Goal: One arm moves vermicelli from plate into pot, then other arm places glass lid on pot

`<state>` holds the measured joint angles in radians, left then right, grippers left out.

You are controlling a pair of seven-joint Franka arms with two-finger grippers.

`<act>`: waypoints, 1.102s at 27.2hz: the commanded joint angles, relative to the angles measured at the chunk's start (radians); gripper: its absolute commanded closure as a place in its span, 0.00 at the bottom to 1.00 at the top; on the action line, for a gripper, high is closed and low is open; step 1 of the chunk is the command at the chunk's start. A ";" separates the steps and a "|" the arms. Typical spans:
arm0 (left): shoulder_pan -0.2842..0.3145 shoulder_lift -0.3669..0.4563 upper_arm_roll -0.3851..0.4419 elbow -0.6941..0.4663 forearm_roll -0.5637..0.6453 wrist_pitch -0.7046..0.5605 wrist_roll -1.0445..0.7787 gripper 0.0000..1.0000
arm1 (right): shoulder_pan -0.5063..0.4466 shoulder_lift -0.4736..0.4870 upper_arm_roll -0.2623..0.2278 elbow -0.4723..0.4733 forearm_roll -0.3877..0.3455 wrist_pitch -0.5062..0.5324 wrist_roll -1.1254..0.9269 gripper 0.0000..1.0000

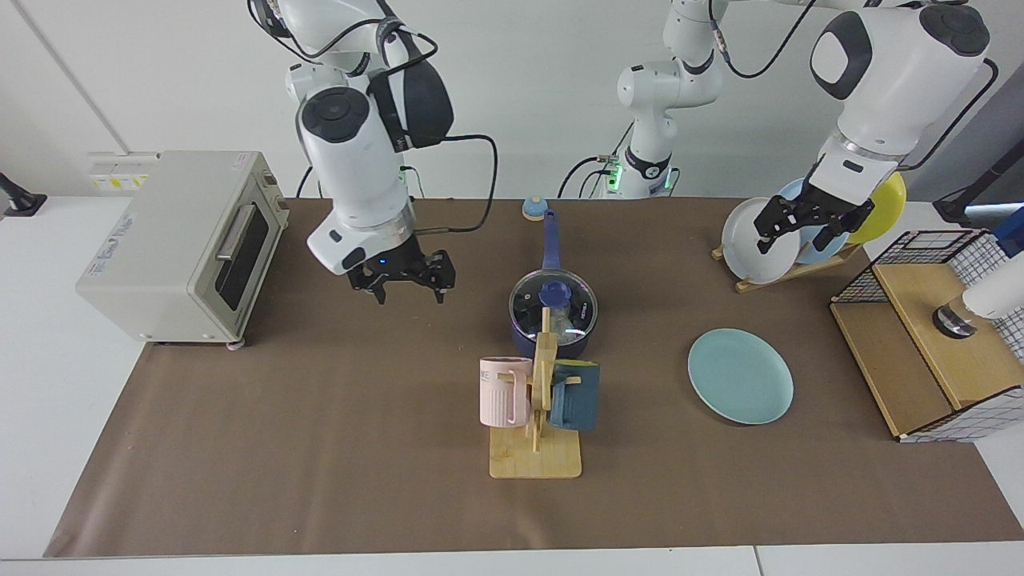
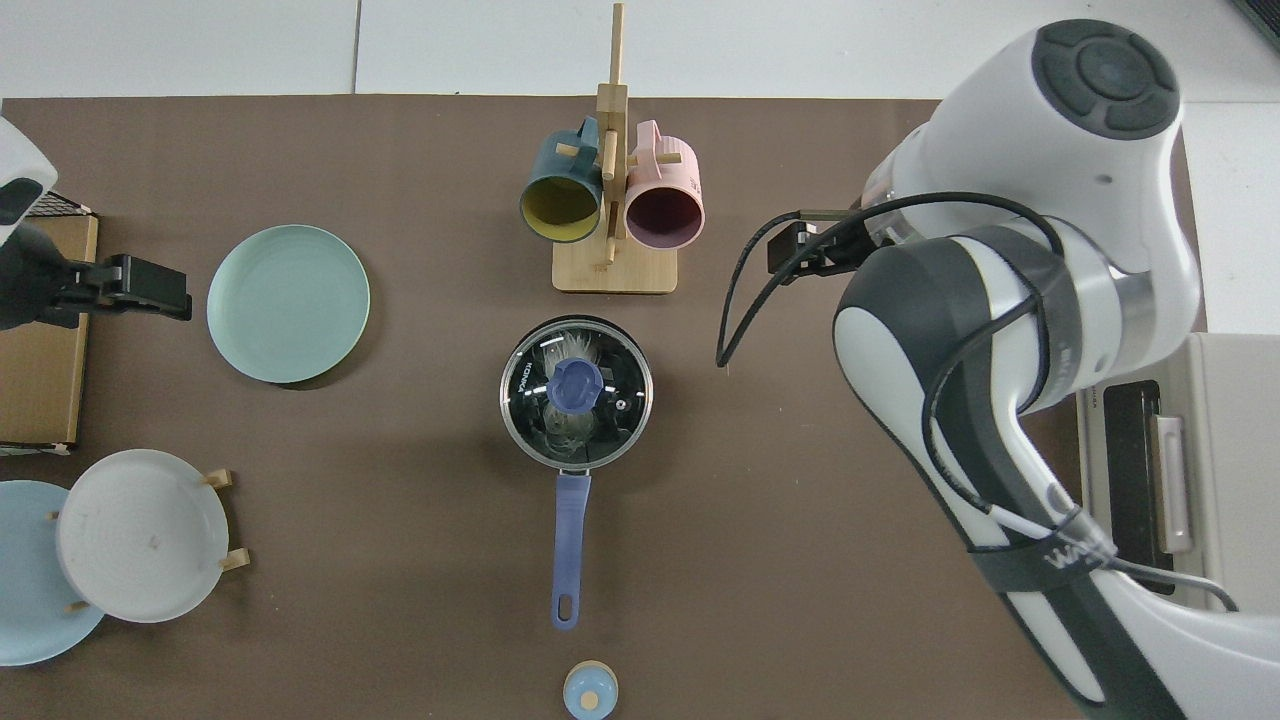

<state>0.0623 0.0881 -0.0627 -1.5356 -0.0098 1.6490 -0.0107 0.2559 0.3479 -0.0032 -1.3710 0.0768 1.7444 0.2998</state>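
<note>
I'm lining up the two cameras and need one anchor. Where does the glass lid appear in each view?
Facing view: the glass lid sits on the pot at centre, just behind the wooden mug rack.
Top view: the glass lid is at centre, just below the mug rack, with the pot's handle pointing down.
Shared landmark: the teal plate.

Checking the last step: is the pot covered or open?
Covered: the glass lid sits level on the pot.
</note>
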 commanded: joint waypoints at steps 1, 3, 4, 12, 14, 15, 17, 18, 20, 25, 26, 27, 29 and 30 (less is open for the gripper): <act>-0.004 -0.024 0.003 -0.023 -0.006 0.005 -0.009 0.00 | -0.102 -0.059 0.014 -0.074 -0.035 -0.008 -0.183 0.00; -0.004 -0.024 0.003 -0.023 -0.006 0.005 -0.009 0.00 | -0.135 -0.079 0.012 -0.100 -0.066 0.004 -0.250 0.00; -0.004 -0.025 0.003 -0.023 -0.006 0.005 -0.009 0.00 | -0.150 -0.081 0.008 -0.100 -0.074 0.004 -0.264 0.00; -0.001 -0.025 0.003 -0.023 -0.006 0.005 -0.009 0.00 | -0.202 -0.095 0.003 -0.096 -0.063 -0.009 -0.261 0.00; -0.001 -0.025 0.003 -0.023 -0.006 0.005 -0.009 0.00 | -0.204 -0.099 0.002 -0.091 -0.071 -0.009 -0.260 0.00; -0.001 -0.027 0.003 -0.023 -0.006 0.005 -0.009 0.00 | -0.202 -0.104 0.002 -0.088 -0.075 -0.009 -0.261 0.00; -0.001 -0.027 0.003 -0.023 -0.006 0.003 -0.009 0.00 | -0.210 -0.133 0.002 -0.085 -0.078 -0.009 -0.263 0.00; -0.001 -0.027 0.003 -0.023 -0.006 0.005 -0.009 0.00 | -0.211 -0.147 0.002 -0.088 -0.080 -0.012 -0.263 0.00; -0.001 -0.027 0.003 -0.023 -0.006 0.005 -0.009 0.00 | -0.219 -0.168 0.002 -0.091 -0.086 -0.031 -0.272 0.00; -0.001 -0.030 0.004 -0.023 -0.006 0.005 -0.009 0.00 | -0.250 -0.227 0.002 -0.118 -0.062 -0.114 -0.252 0.00; -0.001 -0.030 0.004 -0.023 -0.006 0.003 -0.009 0.00 | -0.256 -0.240 0.002 -0.131 -0.057 -0.109 -0.246 0.00; -0.001 -0.030 0.004 -0.023 -0.006 0.003 -0.009 0.00 | -0.259 -0.256 0.002 -0.143 -0.054 -0.105 -0.234 0.00; 0.001 -0.030 0.004 -0.023 -0.006 0.005 -0.009 0.00 | -0.259 -0.295 0.002 -0.172 -0.054 -0.097 -0.208 0.00; 0.001 -0.030 0.004 -0.023 -0.006 0.003 -0.009 0.00 | -0.259 -0.314 0.002 -0.184 -0.054 -0.097 -0.202 0.00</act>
<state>0.0621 0.0821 -0.0619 -1.5356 -0.0098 1.6490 -0.0108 0.0200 0.1332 -0.0135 -1.4563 0.0087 1.6388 0.0617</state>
